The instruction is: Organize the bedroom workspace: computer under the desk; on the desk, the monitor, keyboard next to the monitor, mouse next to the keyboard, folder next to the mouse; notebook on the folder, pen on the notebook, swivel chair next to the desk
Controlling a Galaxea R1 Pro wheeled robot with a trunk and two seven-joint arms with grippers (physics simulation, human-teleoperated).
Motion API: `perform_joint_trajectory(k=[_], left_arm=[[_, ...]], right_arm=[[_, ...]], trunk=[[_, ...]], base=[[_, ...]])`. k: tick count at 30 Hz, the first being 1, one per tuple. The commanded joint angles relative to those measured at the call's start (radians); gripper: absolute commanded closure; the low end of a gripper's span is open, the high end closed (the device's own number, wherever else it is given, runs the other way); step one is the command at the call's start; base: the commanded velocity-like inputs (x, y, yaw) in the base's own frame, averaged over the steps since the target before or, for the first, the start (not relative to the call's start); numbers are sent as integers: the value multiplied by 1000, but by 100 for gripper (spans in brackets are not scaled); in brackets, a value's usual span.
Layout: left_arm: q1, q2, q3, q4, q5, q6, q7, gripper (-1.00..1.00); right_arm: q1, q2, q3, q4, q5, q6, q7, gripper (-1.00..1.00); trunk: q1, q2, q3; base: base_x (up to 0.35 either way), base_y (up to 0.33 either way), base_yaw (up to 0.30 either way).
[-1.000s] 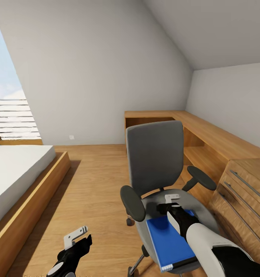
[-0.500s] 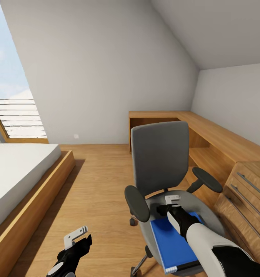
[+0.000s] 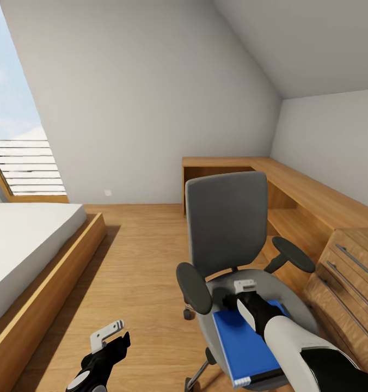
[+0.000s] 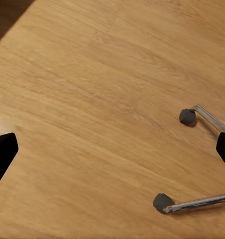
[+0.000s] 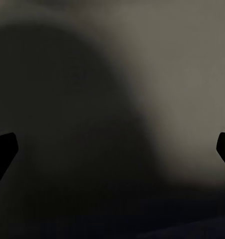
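Nearest to me in the head view, my left claw (image 3: 109,333) hangs low over the bare wooden floor (image 3: 129,272), well apart from everything. Its wrist view has the 2 finger tips far out at either edge with floorboards between them and 2 wheeled legs of the chair base (image 4: 189,201) off to one side, so I read it as wide open and holding nothing.

Just beyond, my right claw (image 3: 244,287) sits over the far end of the folder (image 3: 239,343), which lies flat on the seat of the swivel chair (image 3: 227,228), one blue corner jutting past the seat's near rim. That wrist view is only dim grey padding, with the finger tips wide apart at the edges: open, empty, and pointed at the seat or backrest, not at the folder.

So the step in hand, as I judge it, is getting the folder off the chair. The next move calls for bringing the open fingers back onto a folder edge, probably the overhanging one, since a flat thick folder gives little to pinch from above.

Farther off stand the light wooden chest (image 3: 350,272) and a wooden shelf unit (image 3: 271,179) along the wall; the table itself is not in sight, so a turn will follow the lift.
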Motion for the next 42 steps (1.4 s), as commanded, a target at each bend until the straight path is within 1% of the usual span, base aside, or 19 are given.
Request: perform_joint_trajectory(k=[1, 13, 21, 33, 42], left_arm=[[0, 1, -2, -2, 6, 2, 7, -100], [0, 1, -2, -2, 5, 1, 7, -100], [0, 1, -2, -2, 5, 0, 7, -100], [0, 1, -3, 0, 6, 2, 7, -100], [0, -1, -4, 7, 6, 2, 7, -100]], right_arm=[[0, 0, 2, -2, 5, 11, -2, -100], [0, 2, 3, -2, 6, 27, -2, -100], [0, 3, 3, -3, 6, 27, -2, -100], [0, 3, 3, -3, 7, 26, -2, -100], [0, 2, 1, -4, 7, 19, -5, -100]], trunk=[[0, 0, -1], [0, 0, -1], [0, 0, -1], [0, 0, -1], [0, 0, -1]], base=[[0, 0, 0], [-5, 0, 0], [-171, 0, 0], [-69, 0, 0], [-7, 0, 0]])
